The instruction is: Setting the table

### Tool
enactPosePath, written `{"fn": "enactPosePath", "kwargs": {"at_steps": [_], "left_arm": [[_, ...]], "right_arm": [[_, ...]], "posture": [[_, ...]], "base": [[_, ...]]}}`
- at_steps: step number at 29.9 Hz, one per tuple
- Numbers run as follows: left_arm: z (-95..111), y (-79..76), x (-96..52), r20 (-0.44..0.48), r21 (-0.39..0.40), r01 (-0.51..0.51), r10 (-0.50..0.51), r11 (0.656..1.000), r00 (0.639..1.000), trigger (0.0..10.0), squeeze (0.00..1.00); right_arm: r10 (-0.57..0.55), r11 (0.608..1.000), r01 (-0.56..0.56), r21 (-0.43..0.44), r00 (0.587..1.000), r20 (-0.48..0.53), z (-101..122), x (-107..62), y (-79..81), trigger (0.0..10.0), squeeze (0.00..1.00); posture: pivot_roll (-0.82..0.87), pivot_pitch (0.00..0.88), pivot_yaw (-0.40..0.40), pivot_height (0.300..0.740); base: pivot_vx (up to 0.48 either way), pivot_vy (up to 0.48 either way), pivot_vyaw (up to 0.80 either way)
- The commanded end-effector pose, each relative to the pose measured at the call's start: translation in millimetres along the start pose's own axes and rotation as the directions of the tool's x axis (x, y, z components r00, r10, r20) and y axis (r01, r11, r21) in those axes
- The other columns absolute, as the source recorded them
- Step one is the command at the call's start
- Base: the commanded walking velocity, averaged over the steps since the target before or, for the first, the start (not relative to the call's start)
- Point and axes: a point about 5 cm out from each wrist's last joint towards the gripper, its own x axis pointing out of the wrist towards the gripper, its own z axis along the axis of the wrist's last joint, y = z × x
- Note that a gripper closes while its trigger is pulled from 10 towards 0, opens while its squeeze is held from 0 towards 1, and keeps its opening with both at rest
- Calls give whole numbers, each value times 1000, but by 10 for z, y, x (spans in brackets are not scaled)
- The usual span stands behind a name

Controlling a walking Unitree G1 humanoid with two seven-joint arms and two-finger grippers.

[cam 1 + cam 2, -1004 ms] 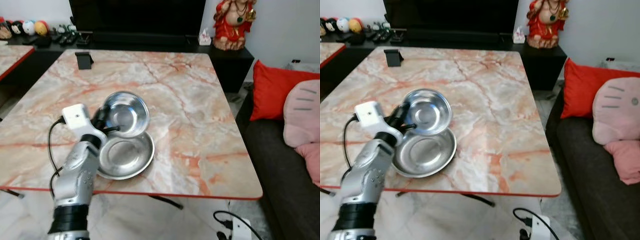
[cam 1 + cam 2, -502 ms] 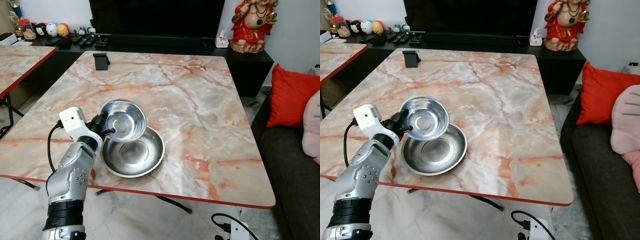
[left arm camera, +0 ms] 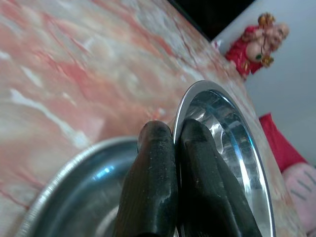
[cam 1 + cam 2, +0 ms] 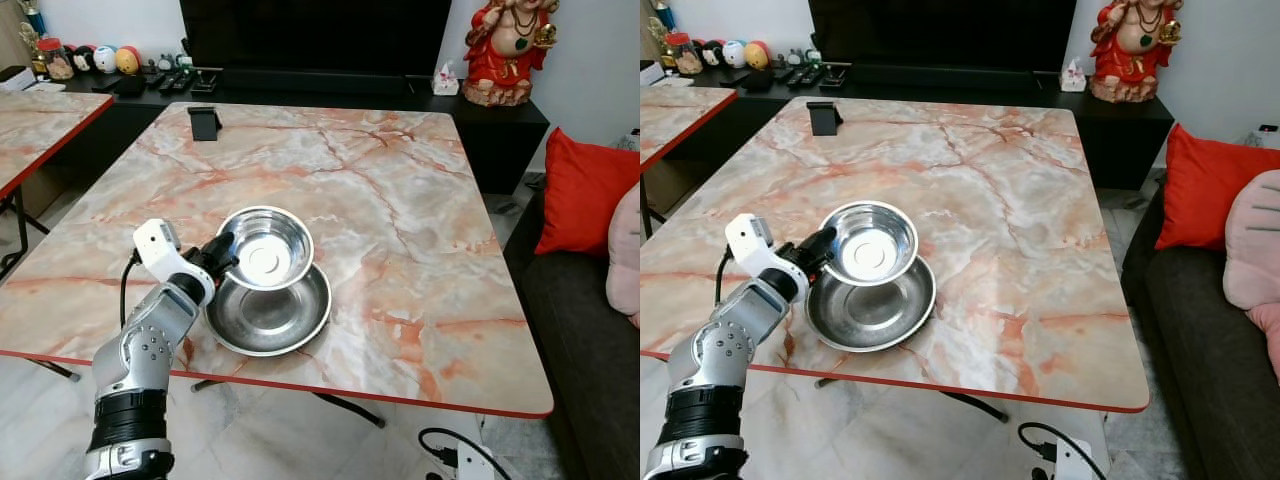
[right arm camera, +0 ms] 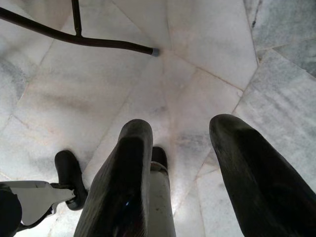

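Note:
A small steel bowl [image 4: 266,247] hangs tilted just above a larger steel bowl [image 4: 268,312] that rests near the front edge of the marble table [image 4: 400,200]. My left gripper [image 4: 222,254] is shut on the small bowl's near rim; in the left wrist view its two black fingers [image 3: 163,173] pinch that rim [image 3: 207,98], with the large bowl [image 3: 69,197] below. My right gripper [image 5: 185,163] hangs open above the pale floor tiles.
A black phone stand [image 4: 204,122] sits at the table's far left corner. A red statue [image 4: 505,50] and small items stand on the dark cabinet behind. A second table [image 4: 40,120] is at left, and a sofa with a red cushion [image 4: 585,190] at right.
The small bowl has moved right and tipped flatter, now over the middle of the large bowl. The camera shifted between the earliest frames and the later ones.

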Motion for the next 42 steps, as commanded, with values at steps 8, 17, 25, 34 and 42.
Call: {"fn": "enactPosePath", "kwargs": {"at_steps": [8,17,25,34,42], "left_arm": [[-52,-36,-60,-60,75,24,-19,997,998,10000,0],[-89,-31,-76,-85,119,19,-9,993,996,10000,0],[-115,-37,-61,-90,141,15,-2,990,996,10000,0],[-145,-26,-69,-105,146,-1,17,989,994,10000,0],[-174,33,-118,-126,148,-36,55,988,991,10000,0]], "right_arm": [[-18,1000,18,0,999,-27,-67,-31,-150,10000,0],[-16,1000,16,1,999,-32,-105,-40,-142,10000,0],[-12,1000,12,0,999,-30,-117,-42,-124,10000,0],[-13,1000,13,-2,999,-29,-100,-38,-131,10000,0],[-11,1000,11,-6,999,-31,-98,-36,-129,10000,0]], "posture": [[2,0,-13,740],[0,0,-12,740],[2,0,-13,740],[2,0,-16,740],[2,0,-16,740]], "base": [[0,0,0],[0,0,0],[0,0,0],[0,0,0],[0,0,0]]}}
